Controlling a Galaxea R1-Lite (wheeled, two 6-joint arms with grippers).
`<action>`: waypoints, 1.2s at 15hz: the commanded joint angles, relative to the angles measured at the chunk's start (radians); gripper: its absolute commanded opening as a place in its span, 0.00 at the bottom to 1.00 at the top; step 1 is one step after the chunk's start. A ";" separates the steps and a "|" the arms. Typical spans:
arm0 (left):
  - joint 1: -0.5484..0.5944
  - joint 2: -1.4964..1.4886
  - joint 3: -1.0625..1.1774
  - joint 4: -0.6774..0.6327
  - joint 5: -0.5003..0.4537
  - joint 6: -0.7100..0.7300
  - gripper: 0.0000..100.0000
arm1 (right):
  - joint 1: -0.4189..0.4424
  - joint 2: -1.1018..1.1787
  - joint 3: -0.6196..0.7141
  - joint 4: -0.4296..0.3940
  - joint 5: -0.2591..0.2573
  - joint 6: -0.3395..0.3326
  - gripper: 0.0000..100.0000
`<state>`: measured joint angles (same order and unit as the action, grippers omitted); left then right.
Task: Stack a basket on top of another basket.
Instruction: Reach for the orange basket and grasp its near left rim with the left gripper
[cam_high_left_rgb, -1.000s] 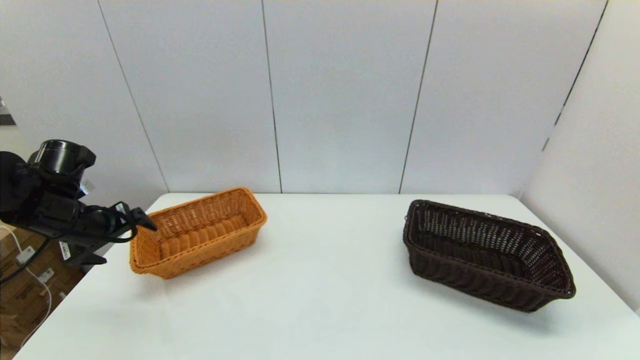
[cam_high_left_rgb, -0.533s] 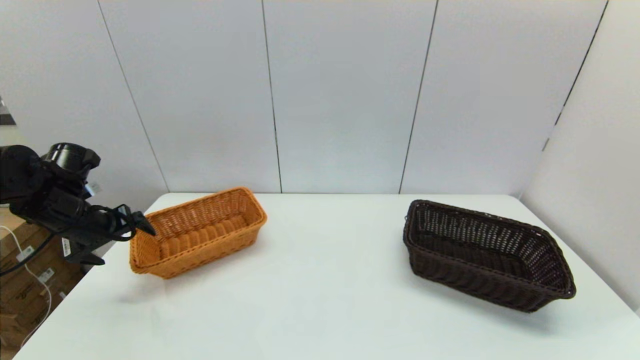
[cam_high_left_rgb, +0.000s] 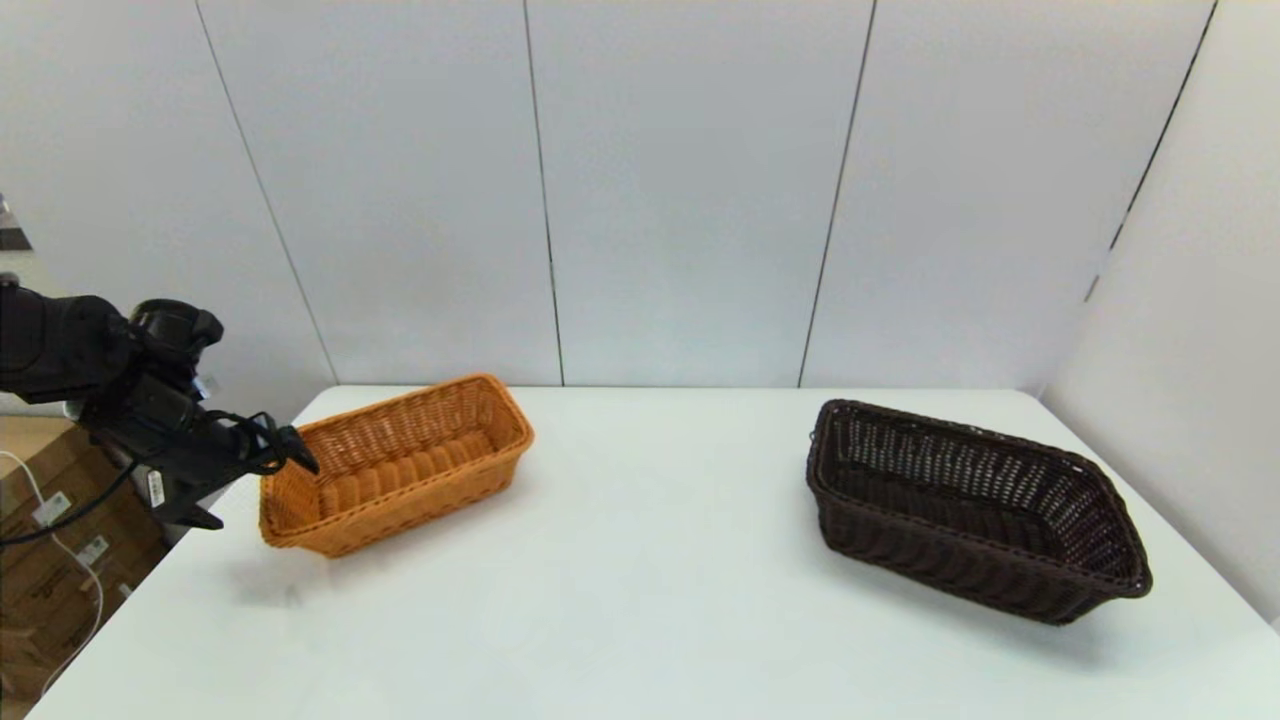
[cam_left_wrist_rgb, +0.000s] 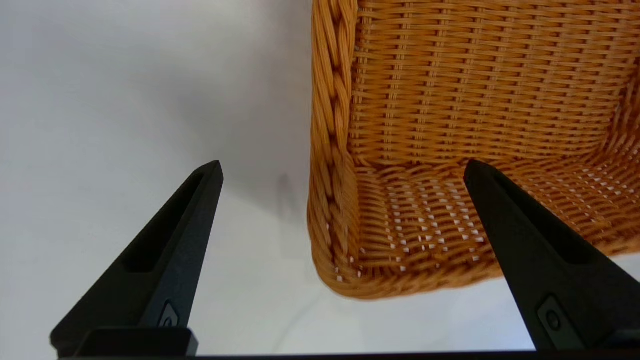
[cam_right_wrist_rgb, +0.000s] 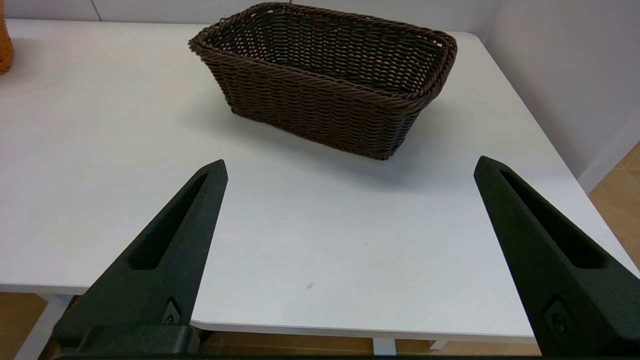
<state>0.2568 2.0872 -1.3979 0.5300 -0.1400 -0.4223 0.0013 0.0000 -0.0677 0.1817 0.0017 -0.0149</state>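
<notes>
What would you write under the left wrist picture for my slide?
Open left gripper straddles the orange basket's corner rim.

The orange basket (cam_high_left_rgb: 395, 465) and the dark brown basket (cam_high_left_rgb: 970, 510) are rough woven wicker. The table (cam_high_left_rgb: 620, 600) is smooth matt white. The fingers (cam_left_wrist_rgb: 170, 265) look like matt black plastic.

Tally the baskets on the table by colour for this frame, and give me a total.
Orange-tan basket: 1, near the table's left edge, with the open left gripper straddling its end wall.
Dark brown basket: 1, on the right side of the table, untouched; the open right gripper is back from it at the near edge.
Total: 2 baskets, not stacked.
</notes>
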 joint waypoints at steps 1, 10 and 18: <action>0.004 0.066 -0.035 0.005 0.000 -0.006 1.00 | 0.000 0.002 0.000 0.001 0.000 0.000 1.00; 0.004 0.215 -0.144 0.088 0.003 -0.010 1.00 | 0.000 0.002 0.000 0.002 0.000 -0.002 1.00; 0.004 0.217 -0.151 0.090 0.003 -0.016 0.00 | 0.000 0.002 0.000 0.002 0.000 0.000 1.00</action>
<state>0.2602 2.3072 -1.5474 0.6157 -0.1355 -0.4343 0.0013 0.0000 -0.0677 0.1832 0.0009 -0.0157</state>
